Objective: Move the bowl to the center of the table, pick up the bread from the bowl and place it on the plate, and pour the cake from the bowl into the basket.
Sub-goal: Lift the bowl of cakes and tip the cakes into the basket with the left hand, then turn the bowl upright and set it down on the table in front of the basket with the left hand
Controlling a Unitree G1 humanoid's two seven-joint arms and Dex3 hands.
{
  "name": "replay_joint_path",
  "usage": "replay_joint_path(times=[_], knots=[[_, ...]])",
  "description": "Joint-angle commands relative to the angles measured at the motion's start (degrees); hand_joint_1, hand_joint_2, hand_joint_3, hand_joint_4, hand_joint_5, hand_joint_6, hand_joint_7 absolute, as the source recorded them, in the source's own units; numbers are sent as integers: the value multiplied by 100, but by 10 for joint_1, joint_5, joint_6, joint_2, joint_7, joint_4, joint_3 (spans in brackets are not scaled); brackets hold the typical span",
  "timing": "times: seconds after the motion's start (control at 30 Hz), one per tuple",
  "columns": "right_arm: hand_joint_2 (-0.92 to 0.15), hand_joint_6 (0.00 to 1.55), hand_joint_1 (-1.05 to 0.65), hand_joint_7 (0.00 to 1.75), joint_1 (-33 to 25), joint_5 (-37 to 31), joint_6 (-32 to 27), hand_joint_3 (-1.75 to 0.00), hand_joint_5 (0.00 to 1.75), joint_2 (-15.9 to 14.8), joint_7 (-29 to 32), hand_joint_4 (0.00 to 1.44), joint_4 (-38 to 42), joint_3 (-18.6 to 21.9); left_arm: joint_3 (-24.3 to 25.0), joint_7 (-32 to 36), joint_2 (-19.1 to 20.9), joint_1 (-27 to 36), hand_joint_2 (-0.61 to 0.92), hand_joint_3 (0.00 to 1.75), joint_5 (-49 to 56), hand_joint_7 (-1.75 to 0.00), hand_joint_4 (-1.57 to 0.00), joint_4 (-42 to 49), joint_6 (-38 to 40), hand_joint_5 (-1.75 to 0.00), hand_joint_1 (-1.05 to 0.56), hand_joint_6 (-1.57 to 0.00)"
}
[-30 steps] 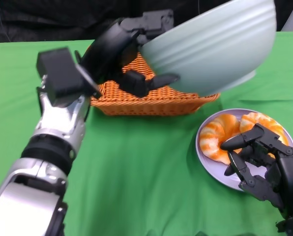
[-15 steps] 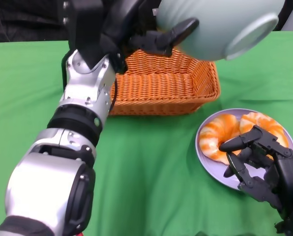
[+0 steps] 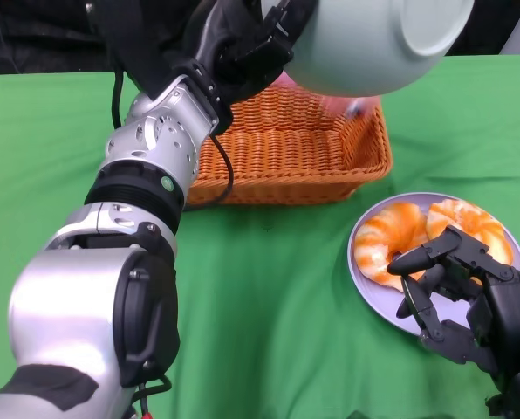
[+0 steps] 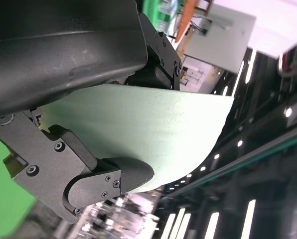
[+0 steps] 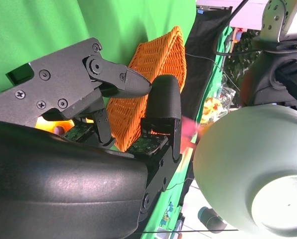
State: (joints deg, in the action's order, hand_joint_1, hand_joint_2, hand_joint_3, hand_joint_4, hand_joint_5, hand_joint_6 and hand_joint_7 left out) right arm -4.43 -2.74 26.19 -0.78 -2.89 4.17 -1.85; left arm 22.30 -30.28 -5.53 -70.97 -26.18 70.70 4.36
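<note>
My left hand (image 3: 242, 39) grips the rim of the pale green bowl (image 3: 378, 39) and holds it tipped almost upside down above the orange wicker basket (image 3: 286, 148). A blurred pink cake (image 3: 343, 103) is dropping from the bowl toward the basket's far right corner. In the left wrist view the bowl (image 4: 153, 134) fills the frame between the fingers. Croissant-like bread (image 3: 391, 240) lies on the purple plate (image 3: 373, 292) at the right. My right hand (image 3: 469, 297) hovers closed over the plate's near edge, holding nothing. The right wrist view shows the bowl (image 5: 253, 174) and the basket (image 5: 148, 84).
A green cloth covers the table (image 3: 269, 314). A black backdrop stands behind its far edge. My raised left forearm (image 3: 147, 175) crosses the left half of the head view.
My left hand has raised and turned the bowl further, so its base faces up and outward. A pink cake now shows falling below its rim. The right hand has stayed over the plate.
</note>
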Motion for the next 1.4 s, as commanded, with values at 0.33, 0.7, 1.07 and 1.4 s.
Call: replay_joint_path(times=[0.33,0.7,1.07,1.4], knots=[[-63,68,-9,133,-5,-1,3,-91,156,-3,5,74,-6,2,121,74,-15,-34,49,128,-103,-171,-87,21,126,-175,-19,-71],[-63,68,-9,132,-12,-4,0,-92,157,-3,7,73,-13,1,154,128,-27,-22,68,89,-117,-175,-86,22,120,-175,-23,-71],[-62,68,-9,134,-14,-6,2,-94,159,-2,9,75,-17,0,40,-25,8,-8,54,124,-26,-174,-84,-34,82,-175,-19,-68],[-61,68,-10,135,-12,-5,5,-94,157,-3,8,77,-15,-1,-54,-151,73,19,45,130,51,-163,-85,-101,-5,-175,-21,-77]])
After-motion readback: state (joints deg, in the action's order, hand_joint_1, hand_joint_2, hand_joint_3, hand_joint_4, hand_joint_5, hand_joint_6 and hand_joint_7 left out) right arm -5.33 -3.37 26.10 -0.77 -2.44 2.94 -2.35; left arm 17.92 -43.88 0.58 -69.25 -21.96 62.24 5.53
